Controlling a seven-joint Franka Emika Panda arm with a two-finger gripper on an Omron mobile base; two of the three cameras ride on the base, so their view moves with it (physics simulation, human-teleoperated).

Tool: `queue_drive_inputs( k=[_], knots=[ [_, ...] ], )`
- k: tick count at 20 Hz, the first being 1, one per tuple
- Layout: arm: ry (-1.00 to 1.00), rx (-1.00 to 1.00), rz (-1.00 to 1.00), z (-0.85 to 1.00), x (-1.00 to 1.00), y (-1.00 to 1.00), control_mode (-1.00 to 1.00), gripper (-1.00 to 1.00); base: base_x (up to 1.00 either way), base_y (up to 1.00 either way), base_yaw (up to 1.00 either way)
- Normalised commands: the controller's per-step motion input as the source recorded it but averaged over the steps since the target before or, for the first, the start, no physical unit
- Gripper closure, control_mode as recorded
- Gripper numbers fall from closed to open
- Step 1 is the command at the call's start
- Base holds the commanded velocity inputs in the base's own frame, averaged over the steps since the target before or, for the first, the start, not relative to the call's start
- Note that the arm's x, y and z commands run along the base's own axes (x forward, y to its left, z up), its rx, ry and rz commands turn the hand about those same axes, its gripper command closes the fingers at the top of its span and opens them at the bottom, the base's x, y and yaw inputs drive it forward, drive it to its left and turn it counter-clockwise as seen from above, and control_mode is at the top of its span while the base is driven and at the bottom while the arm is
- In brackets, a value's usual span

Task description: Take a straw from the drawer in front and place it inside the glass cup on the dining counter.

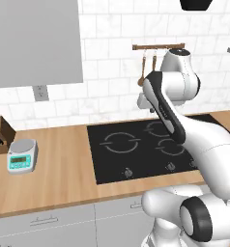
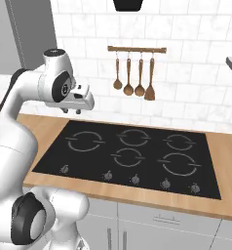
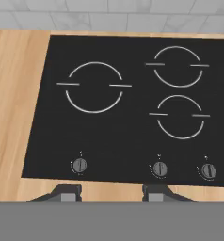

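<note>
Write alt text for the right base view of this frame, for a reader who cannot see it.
A white robot arm reaches from the lower left, its claw hanging empty above the near left corner of a black cooktop set in a wood worktop. Four wooden utensils hang from a rail on the white tiled wall behind. Closed grey drawer fronts run below the worktop edge.
</note>
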Motion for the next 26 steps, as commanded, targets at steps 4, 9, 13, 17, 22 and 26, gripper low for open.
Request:
queue_drive_inputs(
  k=[4, 9, 13, 17, 22, 26],
  knots=[
    [0.0, 0.0, 0.0, 0.0, 0.0, 0.0, 1.0, -1.0, -0.04, 0.13, 0.0],
    [0.0, 0.0, 0.0, 0.0, 0.0, 0.0, 1.0, -1.0, -0.2, 0.63, 0.0],
    [0.0, 0.0, 0.0, 0.0, 0.0, 0.0, 1.0, -1.0, -0.86, 0.64, -0.32],
    [0.0, 0.0, 0.0, 0.0, 0.0, 0.0, 1.0, -1.0, -0.83, 0.5, -0.59],
    [0.0, 0.0, 0.0, 0.0, 0.0, 0.0, 1.0, -1.0, -0.2, 0.59, -0.67],
    [0.0, 0.0, 0.0, 0.0, 0.0, 0.0, 1.0, -1.0, 0.04, 0.68, -0.69]
  ],
)
